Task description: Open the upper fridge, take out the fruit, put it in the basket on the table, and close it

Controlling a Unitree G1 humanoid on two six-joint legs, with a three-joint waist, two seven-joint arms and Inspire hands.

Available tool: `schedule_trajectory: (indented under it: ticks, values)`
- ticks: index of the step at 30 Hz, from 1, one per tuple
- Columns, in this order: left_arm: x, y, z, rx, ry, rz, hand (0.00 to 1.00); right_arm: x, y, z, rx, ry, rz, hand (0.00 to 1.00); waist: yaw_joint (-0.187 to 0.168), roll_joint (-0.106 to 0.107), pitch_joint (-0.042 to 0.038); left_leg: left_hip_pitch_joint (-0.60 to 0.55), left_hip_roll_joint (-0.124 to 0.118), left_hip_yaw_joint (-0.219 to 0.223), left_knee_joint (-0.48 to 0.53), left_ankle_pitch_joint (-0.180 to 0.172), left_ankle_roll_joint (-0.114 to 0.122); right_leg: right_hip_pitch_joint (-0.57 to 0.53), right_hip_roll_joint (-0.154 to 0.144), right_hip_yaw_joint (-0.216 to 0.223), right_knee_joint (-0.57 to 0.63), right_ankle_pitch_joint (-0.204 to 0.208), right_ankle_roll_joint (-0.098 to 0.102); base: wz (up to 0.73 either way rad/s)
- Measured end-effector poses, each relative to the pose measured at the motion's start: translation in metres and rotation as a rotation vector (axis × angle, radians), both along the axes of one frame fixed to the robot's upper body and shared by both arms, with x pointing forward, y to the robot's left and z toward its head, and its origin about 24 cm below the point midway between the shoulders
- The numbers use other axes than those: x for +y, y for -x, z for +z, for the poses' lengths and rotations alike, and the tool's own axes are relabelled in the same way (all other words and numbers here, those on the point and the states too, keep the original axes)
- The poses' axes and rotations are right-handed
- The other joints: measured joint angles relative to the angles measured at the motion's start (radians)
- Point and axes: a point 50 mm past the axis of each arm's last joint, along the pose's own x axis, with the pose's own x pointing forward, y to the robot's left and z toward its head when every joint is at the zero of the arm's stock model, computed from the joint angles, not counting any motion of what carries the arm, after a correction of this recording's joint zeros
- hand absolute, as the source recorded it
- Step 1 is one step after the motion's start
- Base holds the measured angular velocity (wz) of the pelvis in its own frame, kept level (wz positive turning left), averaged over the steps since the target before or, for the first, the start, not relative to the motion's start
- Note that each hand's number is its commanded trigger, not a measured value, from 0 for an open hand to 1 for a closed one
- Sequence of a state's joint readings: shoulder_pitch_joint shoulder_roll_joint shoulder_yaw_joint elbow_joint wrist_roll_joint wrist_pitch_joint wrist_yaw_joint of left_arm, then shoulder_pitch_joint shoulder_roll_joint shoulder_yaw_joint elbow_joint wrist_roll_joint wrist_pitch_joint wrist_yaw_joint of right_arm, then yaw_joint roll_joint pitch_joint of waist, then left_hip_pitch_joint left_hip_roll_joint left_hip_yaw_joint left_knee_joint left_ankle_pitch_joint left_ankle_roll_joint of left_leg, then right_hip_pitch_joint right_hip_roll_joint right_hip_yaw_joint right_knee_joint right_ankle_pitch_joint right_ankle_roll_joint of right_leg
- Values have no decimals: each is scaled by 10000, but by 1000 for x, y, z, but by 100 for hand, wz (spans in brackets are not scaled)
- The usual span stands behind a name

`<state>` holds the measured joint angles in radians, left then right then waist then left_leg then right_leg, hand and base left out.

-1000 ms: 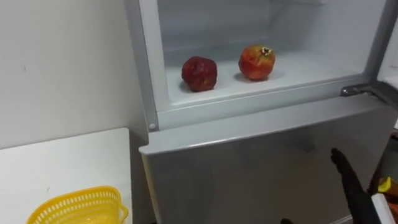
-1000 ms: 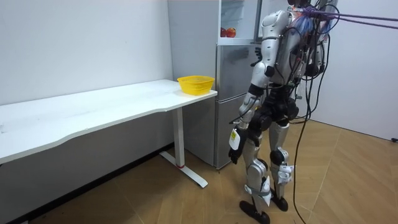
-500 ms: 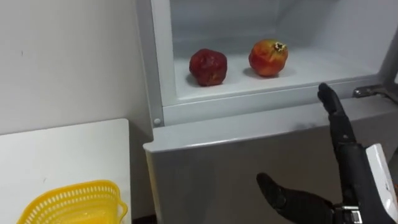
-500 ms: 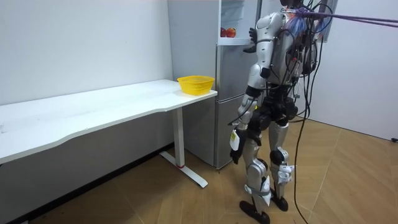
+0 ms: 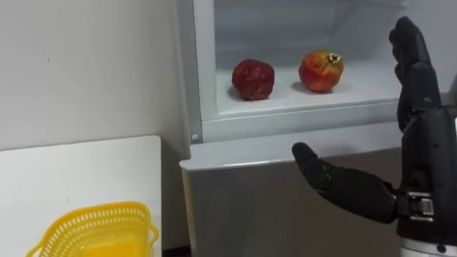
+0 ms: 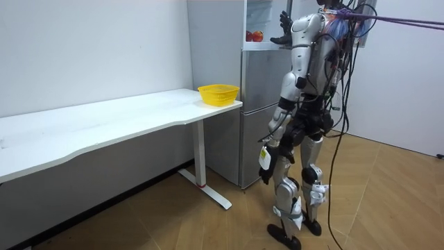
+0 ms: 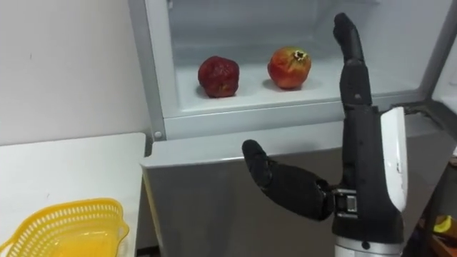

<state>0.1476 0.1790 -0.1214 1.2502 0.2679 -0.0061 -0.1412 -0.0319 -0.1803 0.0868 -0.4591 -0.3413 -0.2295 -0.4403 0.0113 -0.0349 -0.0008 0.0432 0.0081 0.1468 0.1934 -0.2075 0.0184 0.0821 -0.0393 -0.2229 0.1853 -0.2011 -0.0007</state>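
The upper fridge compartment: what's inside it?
Two red fruits sit apart on its shelf: a darker one on the left, a lighter one on the right. The robot's raised, open right hand covers the compartment's right end, so anything there is hidden.

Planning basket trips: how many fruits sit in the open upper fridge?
2. A dark red fruit lies left on the shelf; a red-orange fruit lies right of it, apart. The raised right hand may hide more.

Dark red pomegranate (image 5: 253, 78), paler pomegranate (image 5: 320, 70) beside it, apart, on upper fridge shelf (image 5: 285, 101)
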Motion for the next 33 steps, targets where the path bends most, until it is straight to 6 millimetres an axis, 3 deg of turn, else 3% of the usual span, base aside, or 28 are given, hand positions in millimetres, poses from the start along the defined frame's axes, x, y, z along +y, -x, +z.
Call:
schedule_trajectory:
  ticks: [11, 15, 20, 33]
  values:
    - [3, -1, 1, 22, -102, -12, 0, -2, -12, 25, -866, 547, 199, 0, 395, -225, 9, 65, -30, -174, 52, 11, -13, 186, 16, -94, -148, 34, -3, 5]
    - [4, -2, 1, 23, -87, 91, 0, -5, -15, 27, -788, 821, 92, 0, 466, -249, 47, 43, -30, -190, 44, 11, -13, 201, 10, -151, -150, 34, -3, 0]
    - [7, -4, 2, 112, -14, 139, 0, -10, -33, 25, -96, 1000, -22, 0, 474, -313, 86, 10, -23, -219, 45, 9, -15, 216, 10, -227, -136, 37, -5, 4]
    - [14, -13, 4, 57, -173, -302, 0, -8, -61, 33, 481, 1270, -11, 0, 585, -391, 96, -32, -46, -378, 120, 9, -14, 192, -23, -391, -134, 40, -2, 2]
